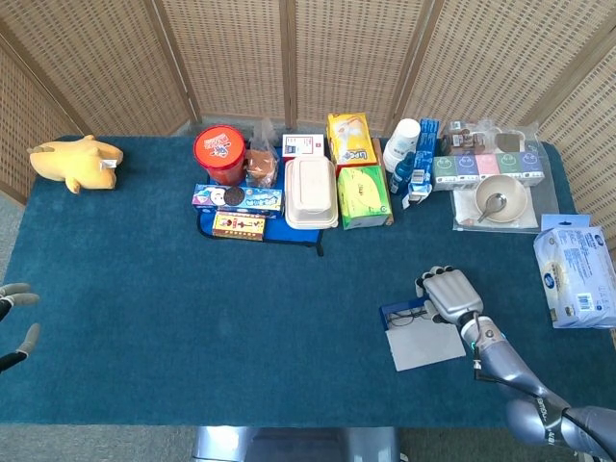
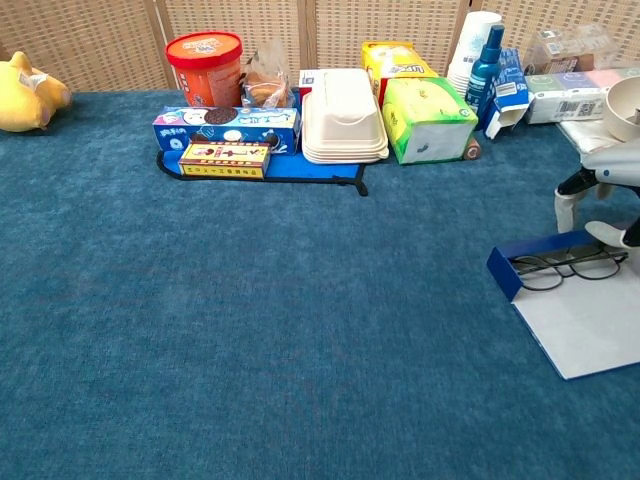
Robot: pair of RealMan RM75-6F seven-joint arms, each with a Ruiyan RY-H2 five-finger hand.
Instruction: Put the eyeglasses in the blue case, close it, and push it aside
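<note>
Fingertips of the robot's left hand [image 1: 17, 327] peek in at the table's far left edge, spread apart and holding nothing, well away from the work. Far to the right of it sits the open blue rectangular eyeglass case [image 2: 545, 262], its pale grey lid [image 2: 585, 330] folded flat on the dark blue carpeted table [image 1: 192, 327] toward the robot. Thin black wire-rimmed eyeglasses [image 2: 565, 268] lie in the case's blue tray, their long axis running along the tray, roughly left to right in the chest view. The right hand [image 1: 450, 294] is at the right end of the case, directly over the glasses' right side, fingers curved downward; whether they grip anything there or not cannot be told. This hand is by far the nearer one. Closing probably calls for it to reach the lid, which lies from the hand toward the robot's body, and fold it away over the tray.
</note>
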